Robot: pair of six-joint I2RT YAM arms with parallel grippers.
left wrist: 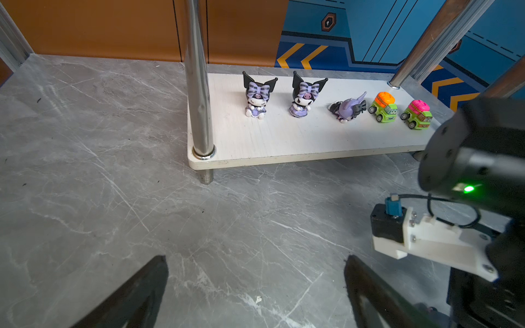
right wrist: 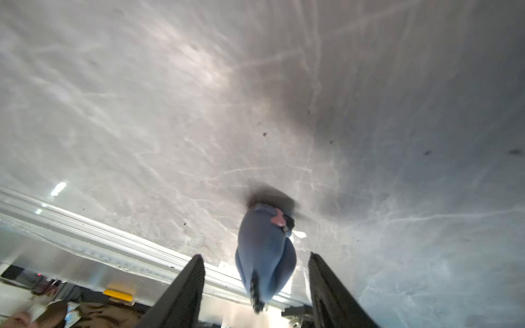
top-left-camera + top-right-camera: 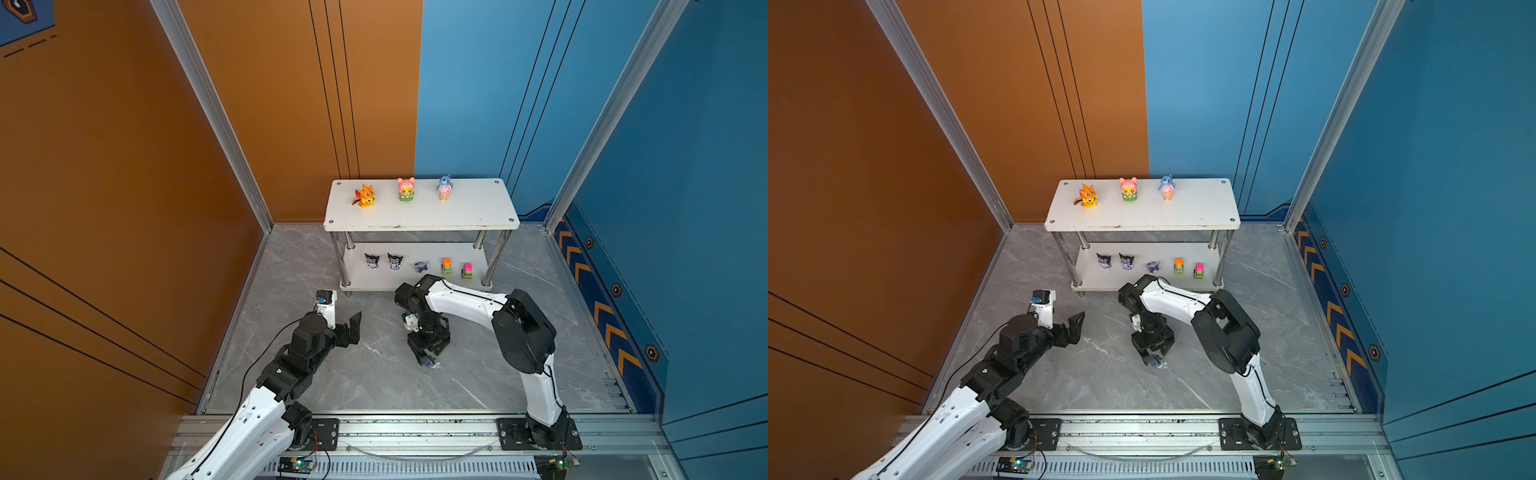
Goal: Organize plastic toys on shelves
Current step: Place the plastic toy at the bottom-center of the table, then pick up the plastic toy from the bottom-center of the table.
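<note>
The shelves (image 3: 469, 203) stand against the back wall. The top board carries an orange dragon (image 3: 365, 196), a pink-yellow figure (image 3: 406, 190) and a blue one on a cone (image 3: 444, 188). On the lower board (image 1: 270, 139) stand two black-purple horned toys (image 1: 257, 96), a purple one lying on its side (image 1: 348, 107) and two green cars (image 1: 383, 107). A grey-blue toy (image 3: 430, 362) (image 2: 262, 250) rests on the floor between the fingers of my right gripper (image 3: 426, 358) (image 2: 254, 255), which is open with a gap on each side. My left gripper (image 3: 351, 330) (image 1: 256, 257) is open and empty, near the rack's left front leg.
A chrome leg (image 1: 200, 85) of the rack rises close ahead of the left gripper. The right arm's wrist (image 3: 419, 291) sits just in front of the lower board. A metal rail (image 3: 415, 432) runs along the front edge of the grey marble floor (image 3: 374, 382).
</note>
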